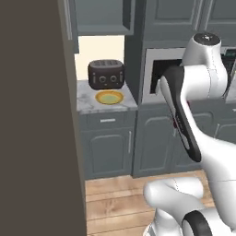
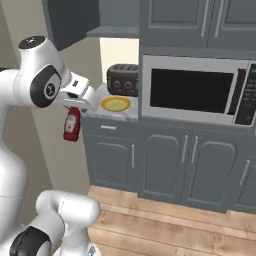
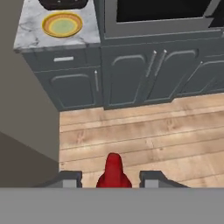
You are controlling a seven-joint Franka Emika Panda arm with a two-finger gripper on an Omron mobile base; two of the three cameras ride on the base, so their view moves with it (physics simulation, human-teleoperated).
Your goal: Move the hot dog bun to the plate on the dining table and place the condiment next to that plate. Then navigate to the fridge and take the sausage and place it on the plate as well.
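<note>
Left base view: You've got the white arm (image 1: 193,101) folded up high on the right, facing dark grey cupboards. A black toaster (image 1: 106,73) sits far left on a small marble counter (image 1: 87,103), with a yellow bowl (image 1: 109,97) just in front of it. A dark panel fills your near left.

Right base view: There's your ketchup bottle (image 2: 72,124), red with a white label, hanging from the gripper (image 2: 75,107) out over the floor, left of the counter. Microwave (image 2: 195,90) is on the right, built into the cupboards.

Hand view: You're looking down the gripper (image 3: 113,178) at the wooden floor (image 3: 148,135); the bottle's red cap (image 3: 113,168) sits between the two fingertips (image 3: 70,178).

Jaws: Clamped on the ketchup bottle, one tip either side.

Step in hand: By my read, you're carrying the ketchup toward the dining table; I can't tell you where the bun stands.

Next move: You'll likely need to turn the base to bring table and plate into sight, then set the bottle upright just beside the plate, not on it.
</note>
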